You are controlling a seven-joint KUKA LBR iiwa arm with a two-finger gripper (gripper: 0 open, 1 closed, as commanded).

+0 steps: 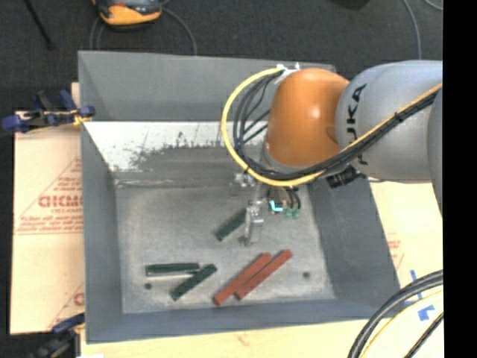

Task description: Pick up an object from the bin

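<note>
You see the grey bin [97, 200] on pale boards [223, 13], its floor scuffed — the end effector [252, 226] sits mid-bin at the right end of a tilted dark green bar [227, 228], its opening impossible for you to tell.

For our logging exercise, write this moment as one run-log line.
gripper: low over bin centre | nearest: dark green bar, right beside it | grasp: cannot tell | red-brown bars: lower in view, side by side
</note>
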